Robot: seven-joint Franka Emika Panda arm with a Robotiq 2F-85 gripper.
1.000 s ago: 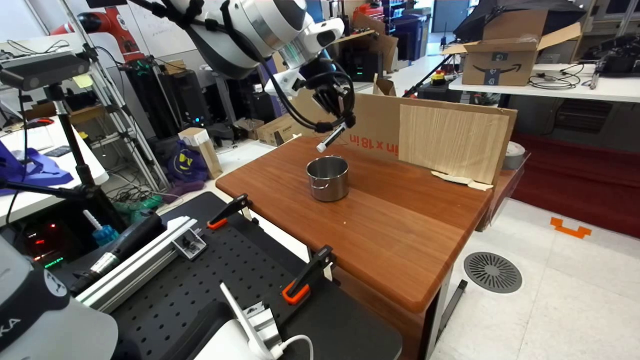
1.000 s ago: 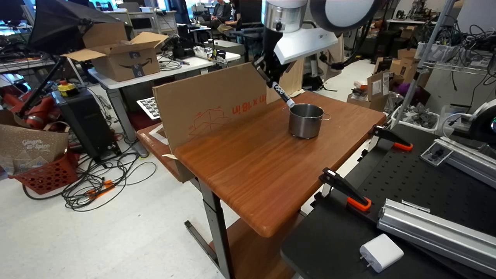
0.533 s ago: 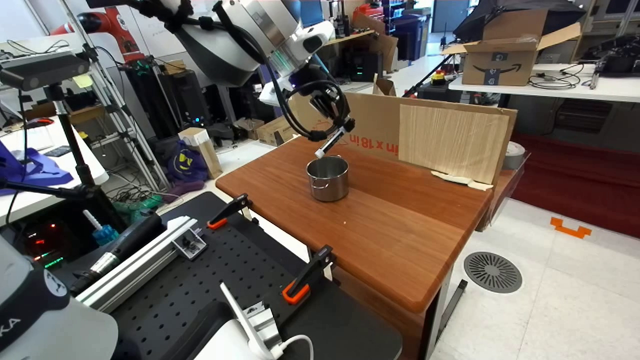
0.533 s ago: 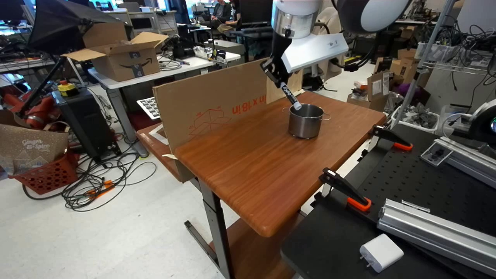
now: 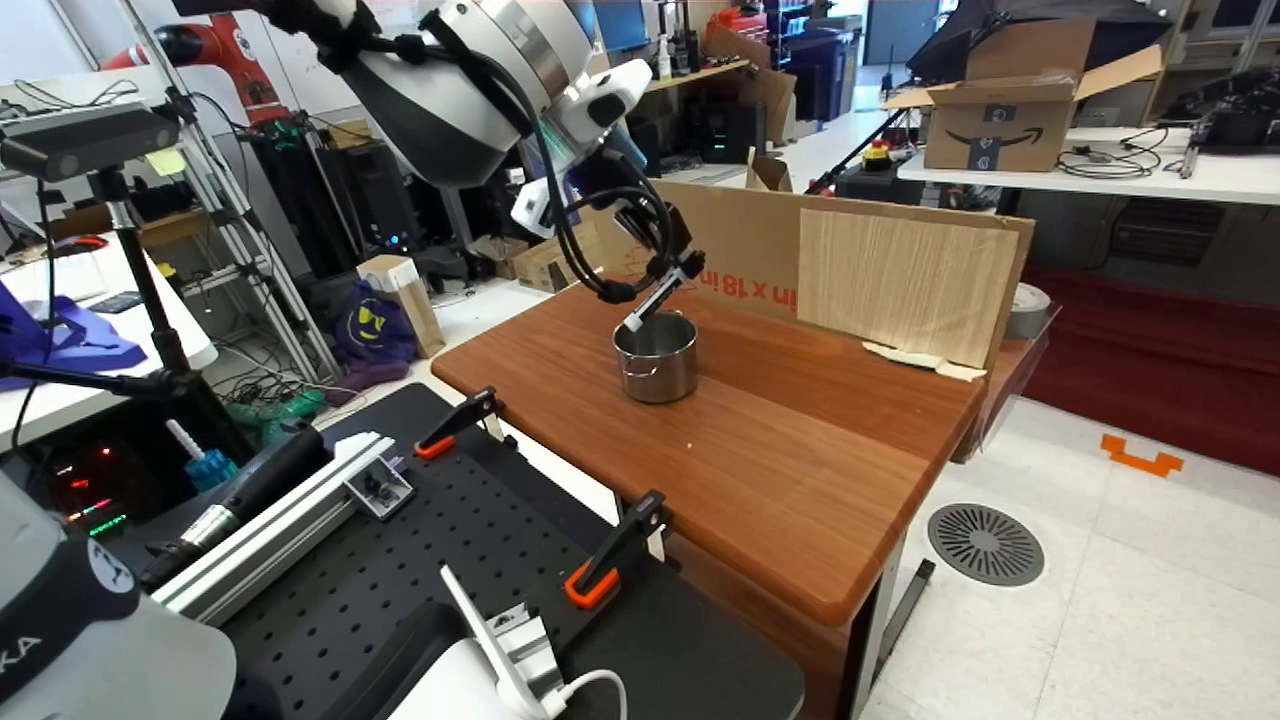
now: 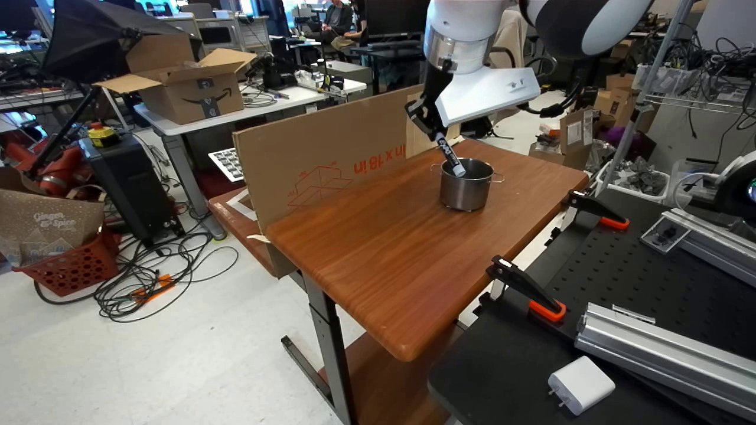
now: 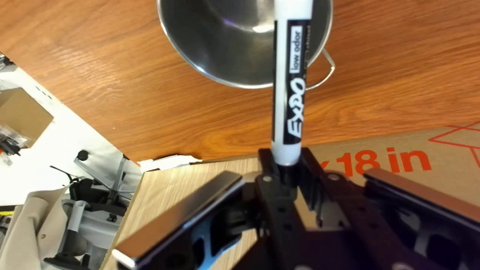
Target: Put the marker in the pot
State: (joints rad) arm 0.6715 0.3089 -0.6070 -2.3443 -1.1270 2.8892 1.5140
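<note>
The silver-grey metal pot (image 5: 657,372) stands upright on the brown table in both exterior views, also here (image 6: 463,192). It has wire side handles. My gripper (image 6: 436,130) is shut on one end of a white and black Expo marker (image 6: 450,154), above and beside the pot. The marker tilts down, and its free white end is at the pot's opening, seemingly just inside the rim. In the wrist view the fingers (image 7: 285,153) pinch the marker (image 7: 292,82), which crosses over the pot's rim and interior (image 7: 225,52). The marker's free end is cut off at the top there.
A cardboard wall (image 6: 331,159) stands along the table's far edge, close behind the gripper, with a wood-grain panel (image 5: 905,285) on it. Black clamps with orange ends (image 5: 620,545) sit at the near edge, by the black perforated board (image 5: 480,540).
My gripper has come down and toward the pot with the marker in it. The marker's free end has moved from above the rim to the pot's opening. The pot has not moved.
</note>
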